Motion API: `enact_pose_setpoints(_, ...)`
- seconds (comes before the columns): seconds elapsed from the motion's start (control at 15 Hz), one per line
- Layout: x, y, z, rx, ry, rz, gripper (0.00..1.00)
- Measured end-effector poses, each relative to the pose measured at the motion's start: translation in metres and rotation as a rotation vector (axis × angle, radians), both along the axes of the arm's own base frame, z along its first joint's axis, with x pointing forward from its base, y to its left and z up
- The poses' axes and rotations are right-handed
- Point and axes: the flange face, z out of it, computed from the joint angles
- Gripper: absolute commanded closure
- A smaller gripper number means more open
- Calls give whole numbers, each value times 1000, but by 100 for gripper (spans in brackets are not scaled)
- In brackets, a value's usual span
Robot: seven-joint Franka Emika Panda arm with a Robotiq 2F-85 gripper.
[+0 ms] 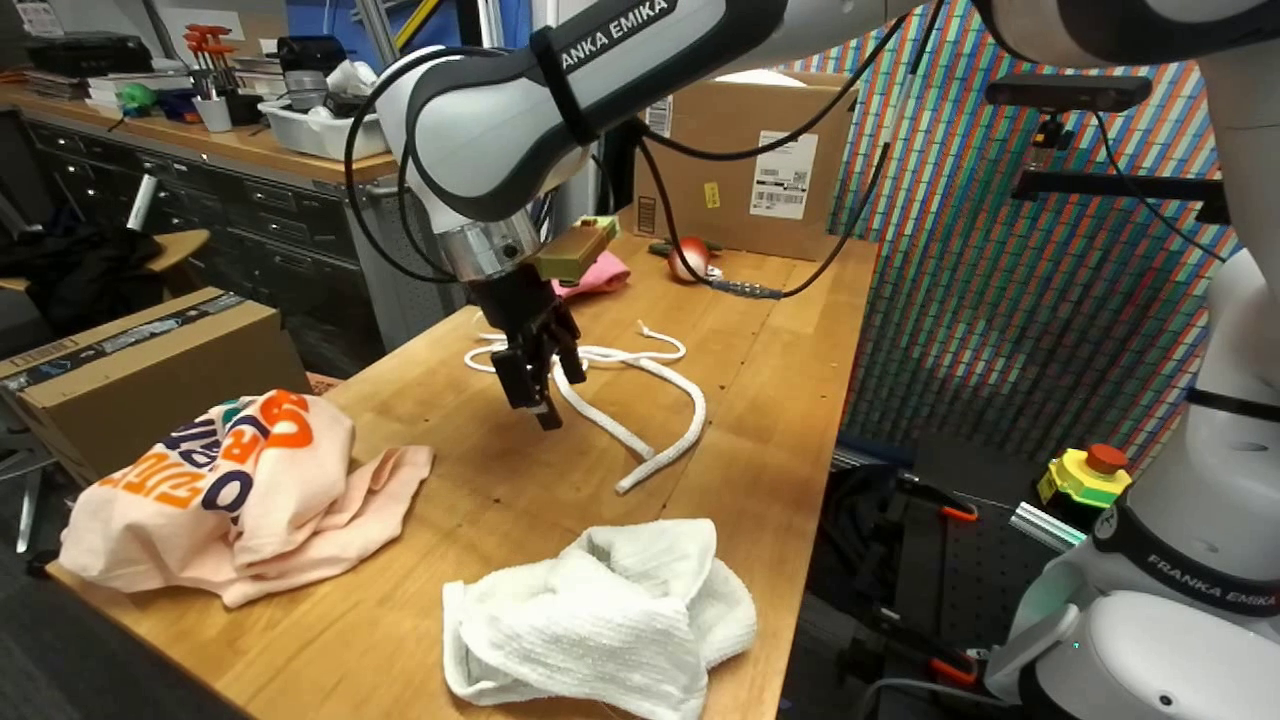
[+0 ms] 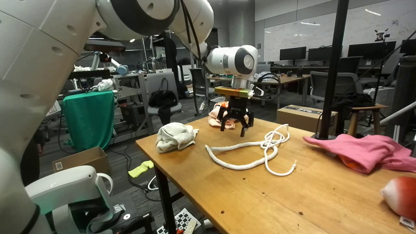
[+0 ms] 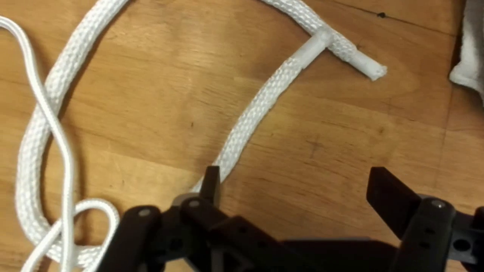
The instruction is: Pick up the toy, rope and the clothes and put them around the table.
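The white rope [image 1: 660, 462] lies in loose loops on the wooden table, also in an exterior view [image 2: 240, 167] and the wrist view [image 3: 261, 102]. My gripper [image 1: 560, 395] is open and empty above the table, beside the rope; it also shows in an exterior view [image 2: 232, 130]. In the wrist view my fingers [image 3: 295, 172] are wide apart over bare wood, the left one overlapping the rope. A peach printed cloth [image 1: 290, 500], a white cloth [image 1: 600, 620] and a pink cloth [image 2: 367, 152] lie crumpled near table edges. A red-and-white plush toy [image 2: 401, 195] lies at the other end.
A cardboard box [image 1: 740, 160] stands at the table's far end behind the toy. A black pole [image 2: 331, 71] rises by the pink cloth at the table's edge. A closed cardboard box [image 1: 160, 370] is beside the table.
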Motion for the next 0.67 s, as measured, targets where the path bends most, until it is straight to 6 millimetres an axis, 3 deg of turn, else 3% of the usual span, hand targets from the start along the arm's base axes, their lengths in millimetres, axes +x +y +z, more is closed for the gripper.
enact_pose_setpoints(0.27, -4, -20, -9, -19, -27, -67, 0)
enact_pose_setpoints(0.67, -14, -49, -4, -27, -63, -143, 0)
